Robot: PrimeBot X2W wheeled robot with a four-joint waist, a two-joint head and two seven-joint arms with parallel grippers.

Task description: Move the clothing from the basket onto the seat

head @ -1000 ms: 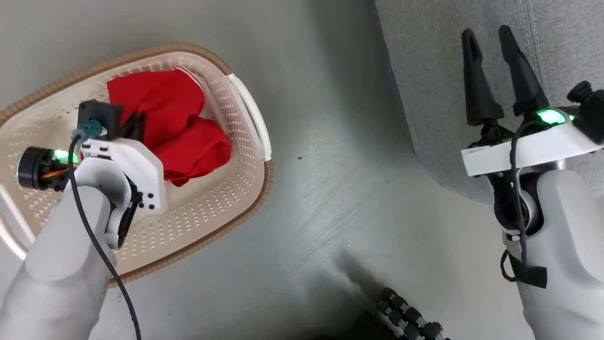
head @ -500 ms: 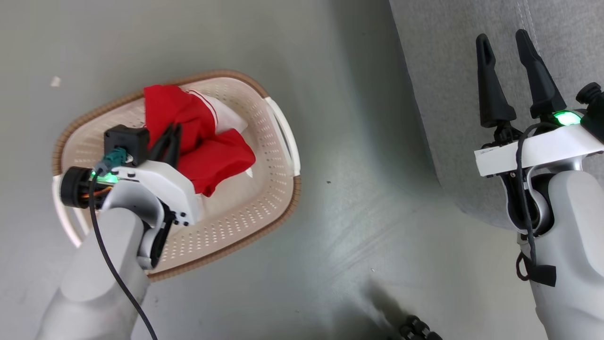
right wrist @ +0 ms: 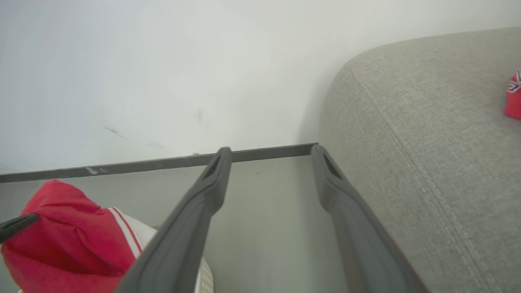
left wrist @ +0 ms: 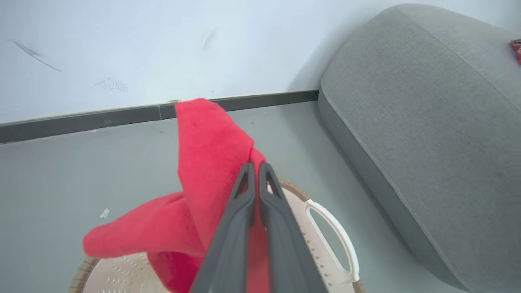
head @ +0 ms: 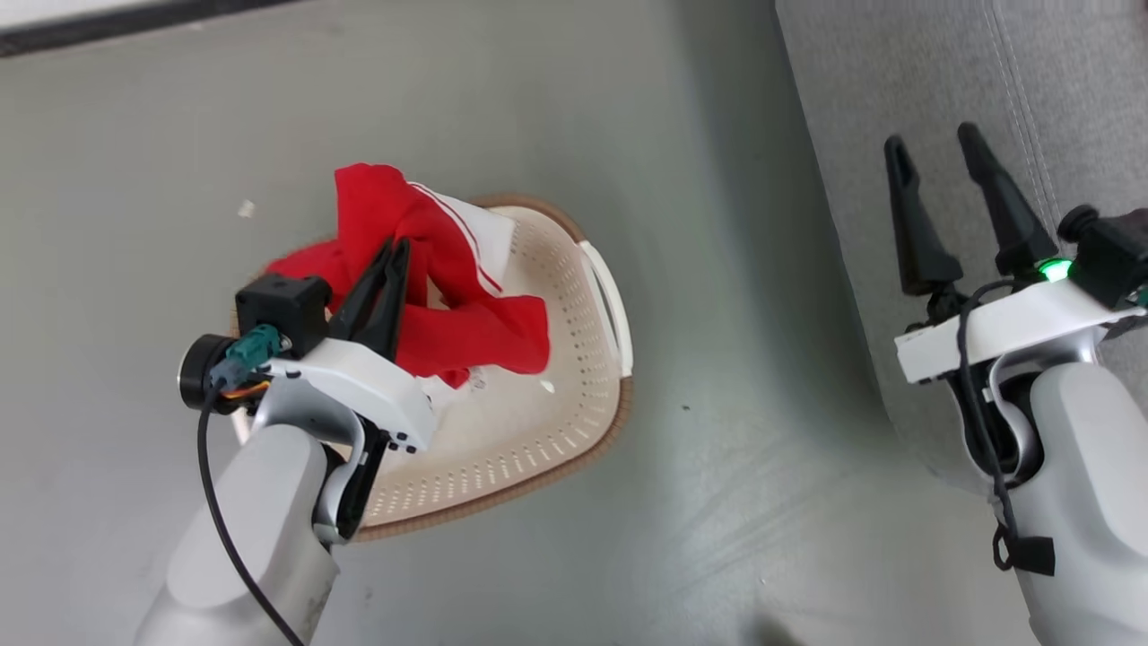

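My left gripper is shut on the red clothing, which hangs bunched from its fingers over the basket. White stripes and white trim show on the fabric's right side. In the left wrist view the shut fingers pinch a fold of the clothing above the basket. The grey seat runs along the right. My right gripper is open and empty over the seat's near edge. In the right wrist view the gripper points at the wall, with the clothing at lower left.
Grey floor lies between basket and seat. A white wall with a dark skirting strip stands behind. A small red item lies farther along the seat. A paper scrap lies on the floor left of the basket.
The head camera has risen and shifted, so the basket looks smaller. My left gripper has lifted the red clothing up out of the basket. The right gripper has stayed open.
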